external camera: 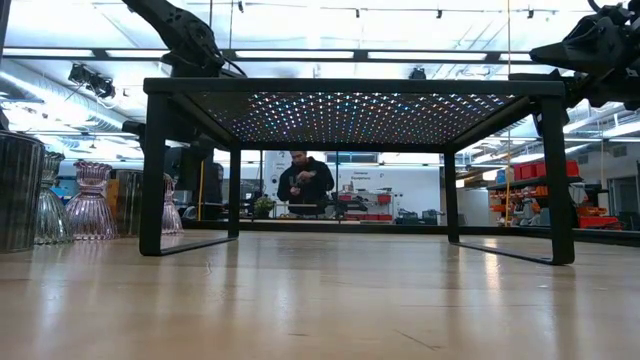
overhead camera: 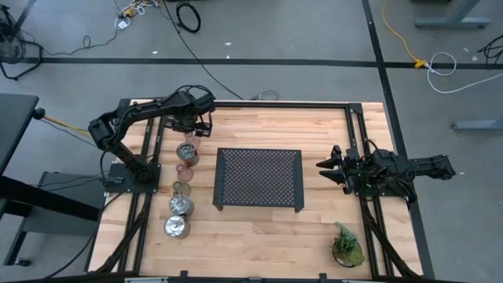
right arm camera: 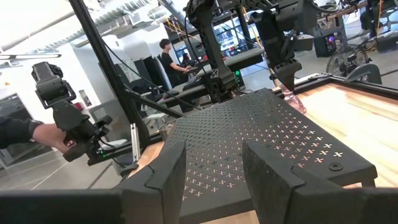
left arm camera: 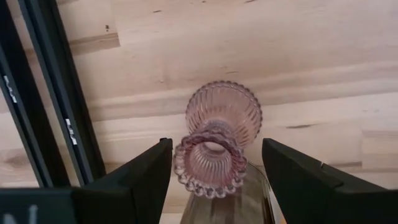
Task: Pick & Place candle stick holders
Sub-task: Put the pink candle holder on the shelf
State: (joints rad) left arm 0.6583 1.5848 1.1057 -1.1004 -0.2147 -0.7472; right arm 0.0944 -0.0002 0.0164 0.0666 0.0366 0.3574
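The left gripper [overhead camera: 191, 130] sits in the upper left of the high view, over the top end of a column of candle stick holders [overhead camera: 183, 187] that runs down the left side of the table [overhead camera: 259, 228]. From the left wrist view, its jaws stand wide on either side of a pink glass holder [left arm camera: 214, 140], a ribbed cup with a beaded rim, standing upright on the wood (daylight shows between each finger and the glass, so nothing is gripped). Below it in the column come more glass cups and the shiny silver ones [overhead camera: 178, 226]. The black perforated tray [overhead camera: 259, 178] fills the centre. Over at the right edge, the right gripper [overhead camera: 328, 170] hangs beside the tray, jaws partly apart and holding nothing. A small potted plant [overhead camera: 346, 247] sits lower right.
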